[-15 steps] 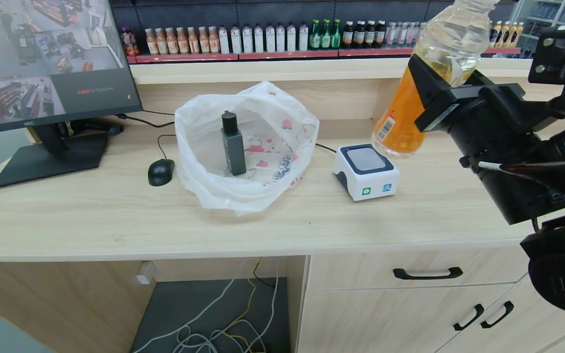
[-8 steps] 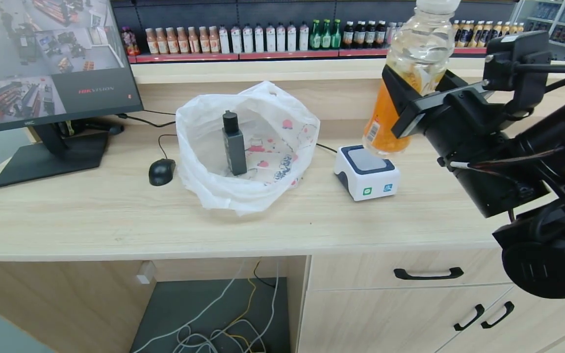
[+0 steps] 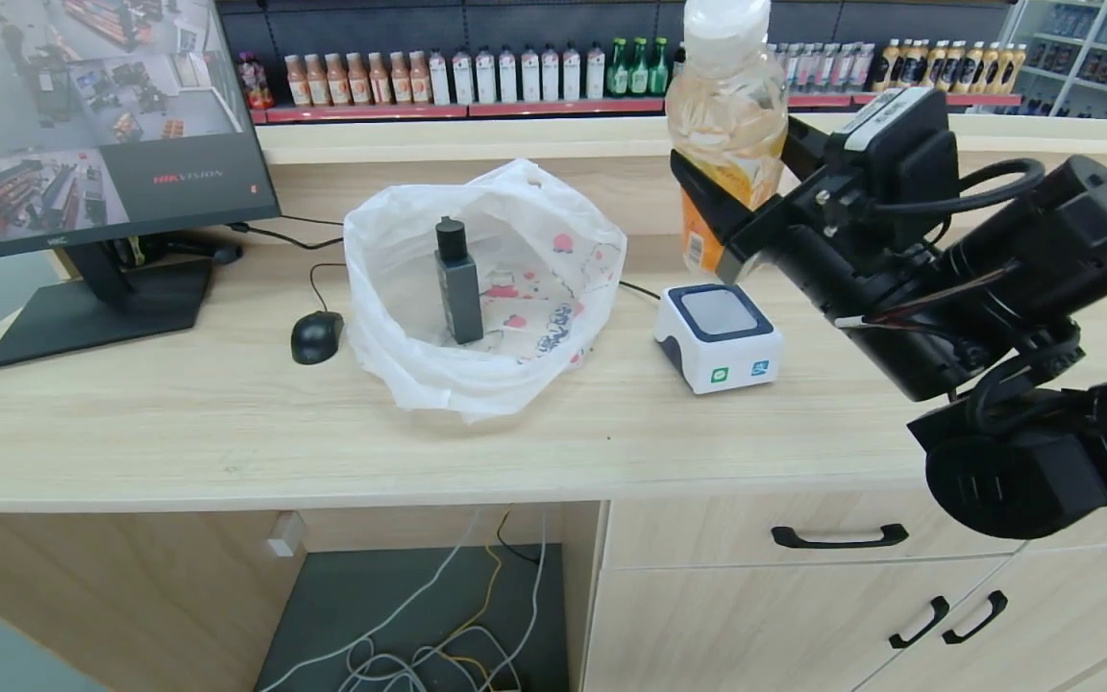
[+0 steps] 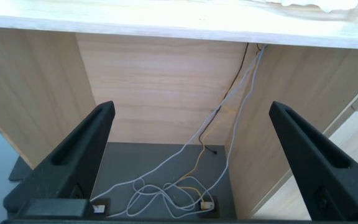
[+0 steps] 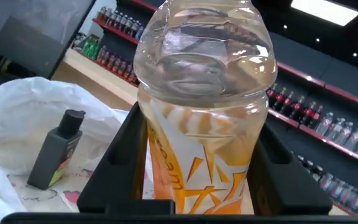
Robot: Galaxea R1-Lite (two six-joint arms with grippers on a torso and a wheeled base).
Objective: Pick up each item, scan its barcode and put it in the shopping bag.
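From the head, my right pincer pinches the drink bottle nearly upright, raised by the scanner. At the wrist, my left pincer is held spread in front of the counter.

Pale wood counter; drawers beneath; stocked shelves behind, perhaps a shop

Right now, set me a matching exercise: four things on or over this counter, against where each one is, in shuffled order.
1 orange drink bottle
2 dark bottle
3 scanner
4 mouse

A on the counter, left of the shopping bag
B clamped in the right gripper, held above the counter
C on the counter, right of the shopping bag
D standing inside the shopping bag

Pairs: 1-B, 2-D, 3-C, 4-A.
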